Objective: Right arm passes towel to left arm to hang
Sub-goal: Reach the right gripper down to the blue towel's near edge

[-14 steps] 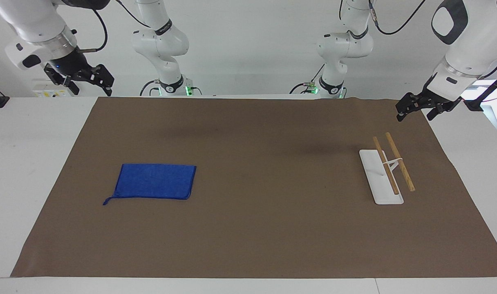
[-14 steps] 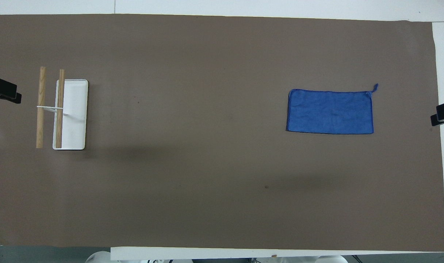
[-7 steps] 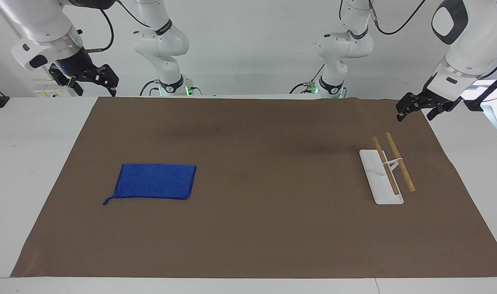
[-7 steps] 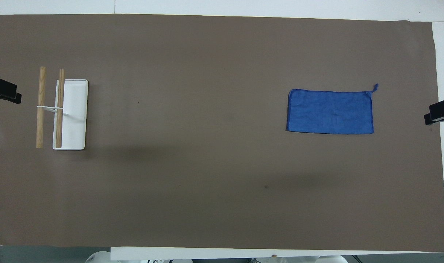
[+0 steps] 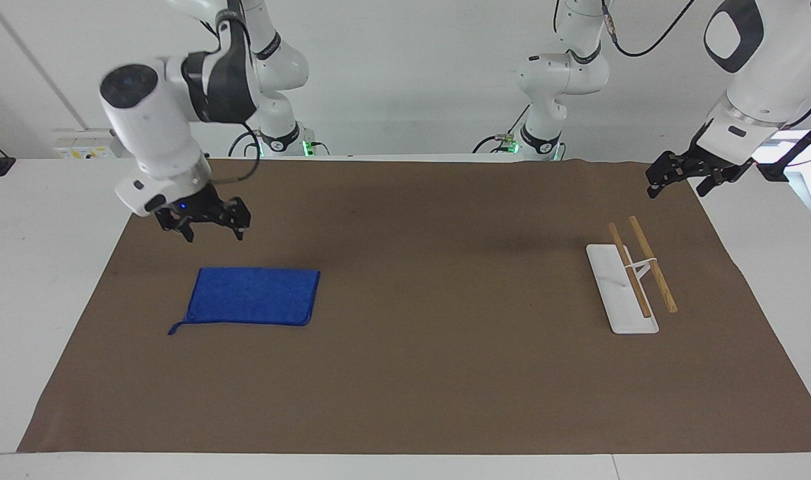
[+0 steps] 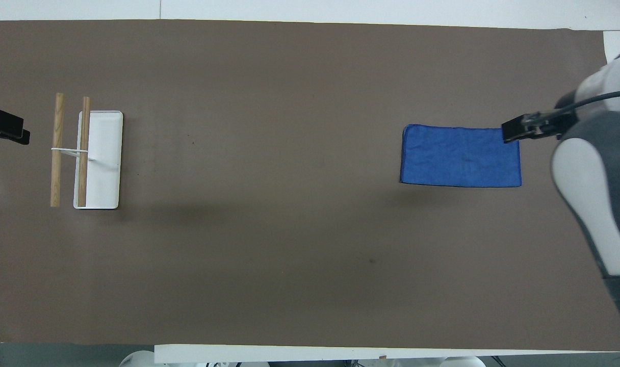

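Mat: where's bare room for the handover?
Widest bare patch of the mat lies between the towel and the rack. Right gripper crowds the towel; left gripper waits near the rack.

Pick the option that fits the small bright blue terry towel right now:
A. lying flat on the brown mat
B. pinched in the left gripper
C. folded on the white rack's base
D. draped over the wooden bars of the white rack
A: the small bright blue terry towel lies flat on the brown mat, with the right gripper raised above the mat beside it, not touching it.
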Robot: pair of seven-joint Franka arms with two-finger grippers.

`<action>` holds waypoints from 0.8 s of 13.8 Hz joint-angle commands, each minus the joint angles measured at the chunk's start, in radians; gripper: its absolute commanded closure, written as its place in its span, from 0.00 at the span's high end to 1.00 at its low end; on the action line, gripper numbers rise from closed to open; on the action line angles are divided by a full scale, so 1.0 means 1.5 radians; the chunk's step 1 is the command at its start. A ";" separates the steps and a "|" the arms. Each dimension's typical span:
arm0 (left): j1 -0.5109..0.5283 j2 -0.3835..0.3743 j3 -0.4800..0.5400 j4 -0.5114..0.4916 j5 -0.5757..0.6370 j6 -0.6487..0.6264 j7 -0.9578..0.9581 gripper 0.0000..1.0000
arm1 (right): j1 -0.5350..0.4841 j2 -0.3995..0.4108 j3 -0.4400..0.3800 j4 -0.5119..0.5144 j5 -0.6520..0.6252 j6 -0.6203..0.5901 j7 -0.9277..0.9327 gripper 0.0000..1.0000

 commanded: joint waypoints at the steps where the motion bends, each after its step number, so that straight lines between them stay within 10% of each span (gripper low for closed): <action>1: 0.002 -0.015 -0.001 -0.019 0.001 0.010 -0.007 1.00 | -0.006 0.031 0.001 -0.065 0.011 0.101 0.003 1.00; 11: 0.002 -0.015 -0.001 -0.019 0.001 0.009 -0.007 1.00 | -0.018 0.091 0.001 -0.181 0.021 0.240 -0.082 0.85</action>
